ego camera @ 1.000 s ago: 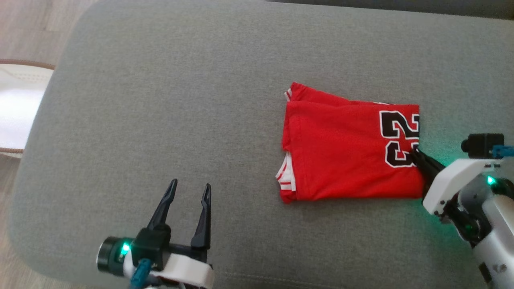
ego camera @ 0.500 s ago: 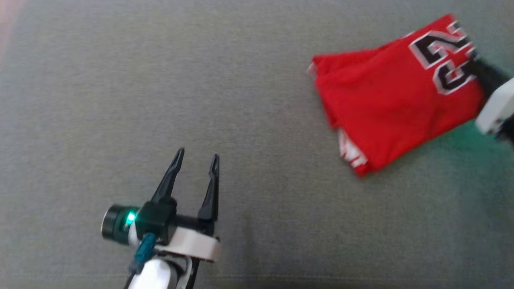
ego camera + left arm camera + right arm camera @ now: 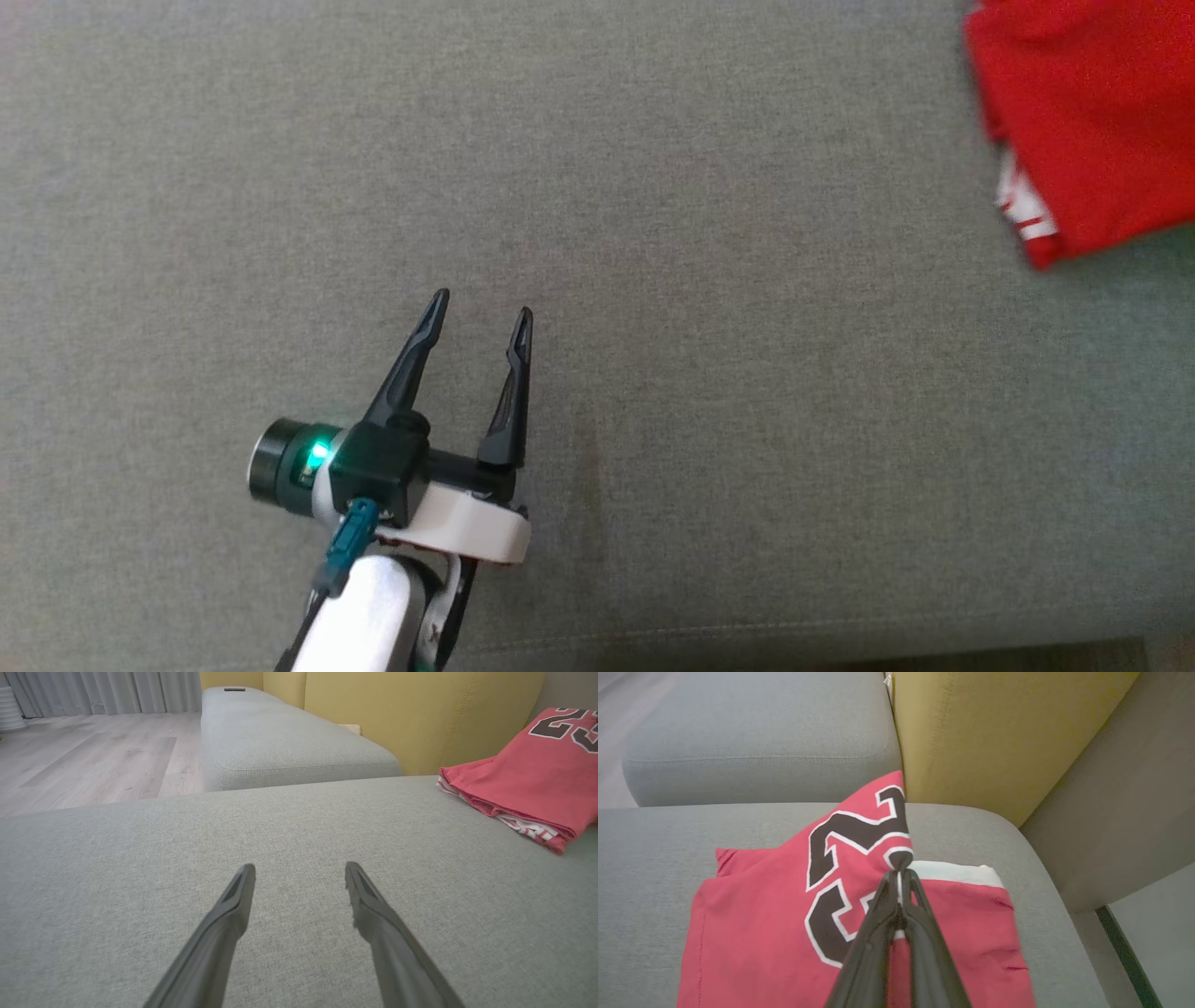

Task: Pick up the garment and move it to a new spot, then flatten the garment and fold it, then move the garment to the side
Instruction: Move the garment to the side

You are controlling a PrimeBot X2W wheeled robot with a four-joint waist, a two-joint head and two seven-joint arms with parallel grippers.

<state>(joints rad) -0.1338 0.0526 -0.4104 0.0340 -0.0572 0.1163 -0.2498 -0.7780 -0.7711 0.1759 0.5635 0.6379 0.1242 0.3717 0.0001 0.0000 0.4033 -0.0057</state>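
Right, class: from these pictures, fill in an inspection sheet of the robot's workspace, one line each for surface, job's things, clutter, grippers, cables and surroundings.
Surface: grey sofa seat, flat woven fabric.
Job's things: red jersey, folded, lying on the seat near its back corner; its edge at the black number is pinched up.
Clutter: small dark flat item on the far grey seat, too small to identify.
Grippers: left gripper open over bare seat, holding nothing; right gripper shut on the jersey's edge.
Cables: teal cable at the left wrist.
Surroundings: yellow back cushion, wooden floor, grey curtains.
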